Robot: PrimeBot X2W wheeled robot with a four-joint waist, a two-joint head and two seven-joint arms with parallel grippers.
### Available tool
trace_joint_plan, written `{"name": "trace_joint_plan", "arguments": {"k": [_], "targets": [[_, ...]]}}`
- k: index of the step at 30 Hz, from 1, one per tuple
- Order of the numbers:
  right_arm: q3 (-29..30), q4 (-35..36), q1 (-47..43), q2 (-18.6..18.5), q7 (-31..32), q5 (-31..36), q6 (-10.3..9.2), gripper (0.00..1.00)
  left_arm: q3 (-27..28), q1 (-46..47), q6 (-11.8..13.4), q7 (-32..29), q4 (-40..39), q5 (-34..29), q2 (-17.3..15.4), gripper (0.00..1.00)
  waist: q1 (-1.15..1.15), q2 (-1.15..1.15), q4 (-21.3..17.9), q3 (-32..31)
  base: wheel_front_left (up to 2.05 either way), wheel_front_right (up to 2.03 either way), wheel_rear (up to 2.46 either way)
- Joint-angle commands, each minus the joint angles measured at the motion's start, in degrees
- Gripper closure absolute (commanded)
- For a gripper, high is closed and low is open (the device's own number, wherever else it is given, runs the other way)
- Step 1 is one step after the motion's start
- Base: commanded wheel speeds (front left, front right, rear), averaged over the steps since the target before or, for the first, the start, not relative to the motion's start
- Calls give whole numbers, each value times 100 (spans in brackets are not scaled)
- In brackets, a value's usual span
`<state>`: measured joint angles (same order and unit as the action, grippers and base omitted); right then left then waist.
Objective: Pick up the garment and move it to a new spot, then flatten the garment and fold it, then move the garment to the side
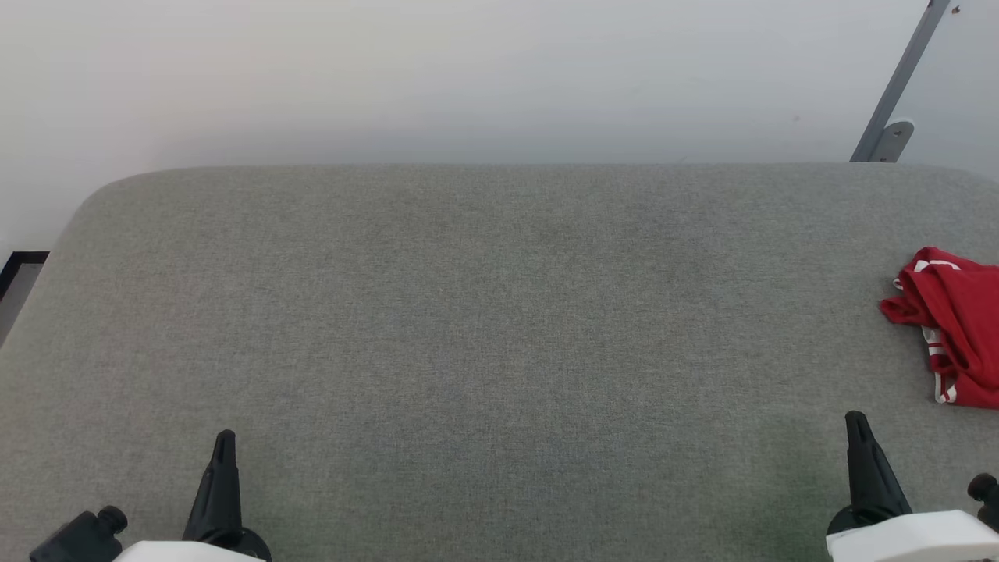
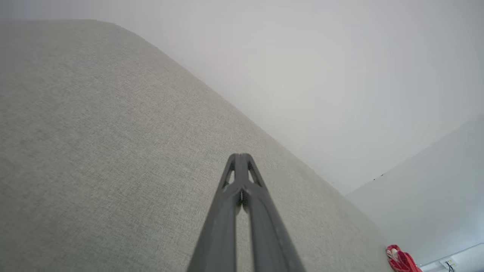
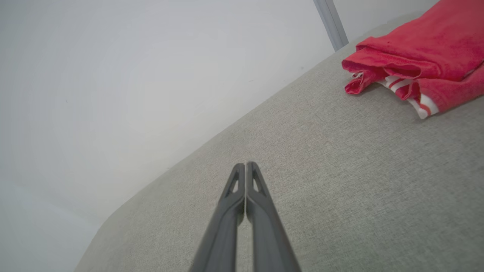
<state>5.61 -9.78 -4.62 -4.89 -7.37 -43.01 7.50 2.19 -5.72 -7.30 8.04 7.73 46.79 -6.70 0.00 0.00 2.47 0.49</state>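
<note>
Shirt [image 1: 956,328] lies at the far right of the grey surface [image 1: 499,312], well apart from both arms and nearer the right one. It is in a low heap of lapped red layers, with a striped white edge poking out underneath in the right wrist view.

Left gripper [image 1: 224,441]: fingers pressed together, holding nothing, low over bare fabric at the near left. Right gripper [image 1: 856,421]: same, pressed together and empty, at the near right, short of the shirt.

Stage, judged: this fits 2 readings. Either a rumpled shirt is waiting at the side to be fetched, or a folded shirt is already parked at the side with both arms at rest. The layers look stacked rather than thrown, but the fold is loose, so I cannot settle it.

Doing it well, either way:
1. Read the shirt from the right wrist view, which shows it much better than the head view does.
2. Confirm that all of it rests on the surface.
3. Any grip on soft cloth needs the fingers spread first and a bite on a clear edge, not on the pile.

Hidden or unclear:
- The head view crops the shirt at its right border, so its full outline, collar and sleeves are unknown.
- The right end of the surface is out of sight there.
- In the left wrist view the shirt is a small red speck at the lower right.
</note>
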Motion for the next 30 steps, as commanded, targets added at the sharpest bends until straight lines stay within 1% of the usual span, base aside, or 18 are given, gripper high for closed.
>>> {"name": "trace_joint_plan", "arguments": {"k": [1,14,30], "targets": [[12,43,164,-3,49,-213,0,100,40,170,-8,-46,-36,214,-11,100,0,0,-4,-1,0,0,0],[25,-43,358,32,311,-1148,0,100,82,380,-12,-296,86,1093,34,100,0,0,-38,-5,0,0,0],[40,-136,543,71,577,-2080,0,100,134,588,-16,-556,215,1985,93,100,0,0,-77,-10,0,0,0]]}}
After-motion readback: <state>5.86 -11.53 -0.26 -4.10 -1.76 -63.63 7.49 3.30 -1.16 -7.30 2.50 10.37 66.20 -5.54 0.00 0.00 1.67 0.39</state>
